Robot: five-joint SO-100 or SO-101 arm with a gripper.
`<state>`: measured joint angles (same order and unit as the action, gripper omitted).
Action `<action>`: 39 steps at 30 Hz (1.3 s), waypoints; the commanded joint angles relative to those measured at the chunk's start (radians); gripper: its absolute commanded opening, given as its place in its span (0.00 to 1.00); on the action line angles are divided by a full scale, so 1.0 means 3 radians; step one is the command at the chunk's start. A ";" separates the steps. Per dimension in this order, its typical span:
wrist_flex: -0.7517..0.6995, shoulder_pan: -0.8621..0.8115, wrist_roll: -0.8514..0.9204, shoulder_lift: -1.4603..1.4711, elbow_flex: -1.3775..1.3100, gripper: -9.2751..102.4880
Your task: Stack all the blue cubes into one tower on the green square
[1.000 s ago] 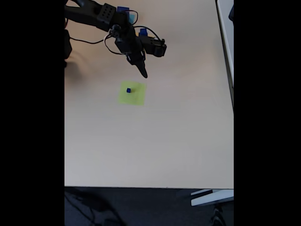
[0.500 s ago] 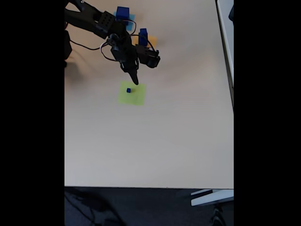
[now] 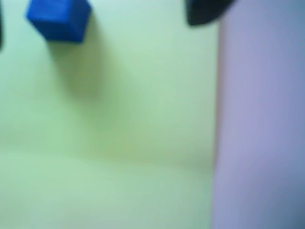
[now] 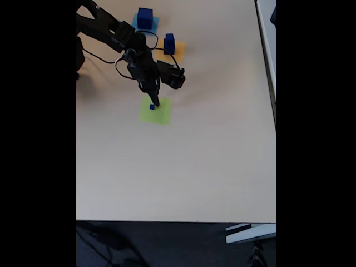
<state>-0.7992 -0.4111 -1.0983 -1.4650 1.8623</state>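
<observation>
In the fixed view the jaws (image 4: 154, 102) point down over the upper edge of the green square (image 4: 158, 114), their dark tip right beside the small blue cube (image 4: 152, 107) that sits on the square near its upper left corner. Whether the tip touches the cube cannot be told at this size, nor whether the jaws are spread or closed; nothing is seen clamped between them.

In the wrist view, which is blurred, the small blue cube (image 3: 59, 19) lies at the upper left on the green square (image 3: 119, 133), casting a soft shadow below it. A dark fingertip (image 3: 205, 12) reaches in from the top edge, well to the right of the cube and near the square's right border. A thin dark sliver at the far left edge may be the other finger, but it is too slight to be sure. Beyond the square's right border the table (image 3: 262, 124) shows pale.

Further out in the fixed view, the black arm (image 4: 111, 30) stretches from the upper left corner of the table (image 4: 183, 172). Behind it, the large blue cube (image 4: 145, 18) stands on a light-blue square (image 4: 136, 25), and the medium blue cube (image 4: 169, 43) stands on an orange square (image 4: 178, 50) just to its right. Both are apart from the green square.
</observation>
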 commanded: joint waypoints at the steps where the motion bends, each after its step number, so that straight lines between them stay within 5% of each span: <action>1: 0.0046 -0.0051 0.0031 -0.0026 0.0026 0.25; 39: 0.0205 -0.0261 0.0179 0.0107 0.0072 0.22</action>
<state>-0.7532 -0.4863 -1.0492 -1.4297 1.8883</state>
